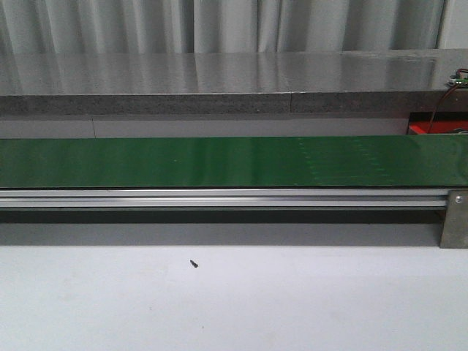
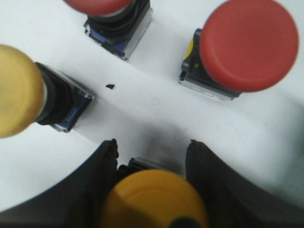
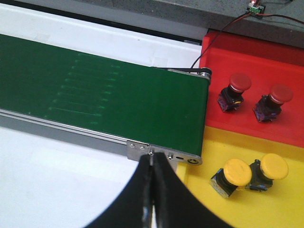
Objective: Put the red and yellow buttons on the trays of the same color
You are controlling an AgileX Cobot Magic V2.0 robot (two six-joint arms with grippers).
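The left gripper (image 2: 153,156) is closed on a yellow mushroom-head push button (image 2: 153,199) on the white table (image 2: 142,109), with another yellow button (image 2: 19,97) at its ten o'clock and two red ones (image 2: 247,45) (image 2: 102,5) at twelve and one. The right gripper (image 3: 153,183) hangs pressed together and empty over the end of the green conveyor belt (image 3: 95,95). At its two o'clock the red plastic tray (image 3: 237,61) holds two red buttons (image 3: 235,90) (image 3: 273,100), and at three the yellow tray (image 3: 228,209) holds two yellow buttons (image 3: 232,175) (image 3: 270,171).

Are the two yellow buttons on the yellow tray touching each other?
Cannot tell. In the right wrist view, the left yellow button overlaps the right yellow button at its base, with no gap visible, but contact on the yellow tray isn't plain.
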